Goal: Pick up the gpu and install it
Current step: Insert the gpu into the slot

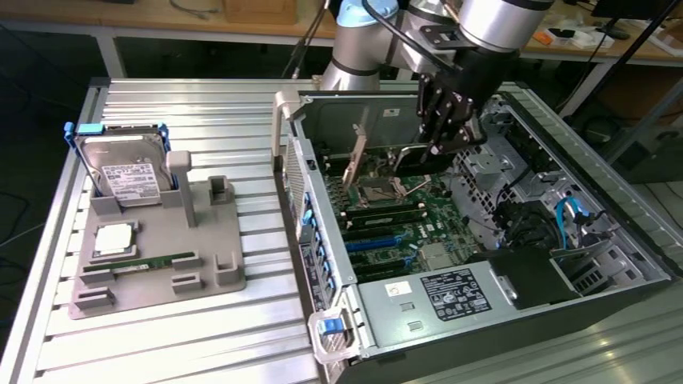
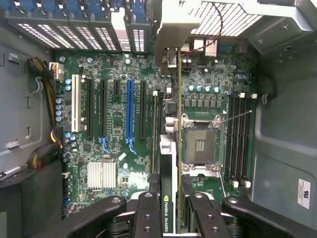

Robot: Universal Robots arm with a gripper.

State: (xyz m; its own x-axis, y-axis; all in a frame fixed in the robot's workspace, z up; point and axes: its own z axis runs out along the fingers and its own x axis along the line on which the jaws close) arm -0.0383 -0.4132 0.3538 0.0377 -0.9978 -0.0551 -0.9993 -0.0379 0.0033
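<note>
One risk: scraping or jamming against the motherboard (image 2: 116, 124) through a skewed descent, with jaws clenched on the gpu (image 2: 168, 168), held edge-on above the motherboard, not yet in any slot.

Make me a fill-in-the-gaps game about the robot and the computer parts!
1. The tool holds the gpu, whose edge reads NVIDIA ____.
2. The hard drive stands in a holder coloured ____.
3. The memory stick lying on the holder is coloured ____.
Missing words: QUADRO; grey; green.
</note>
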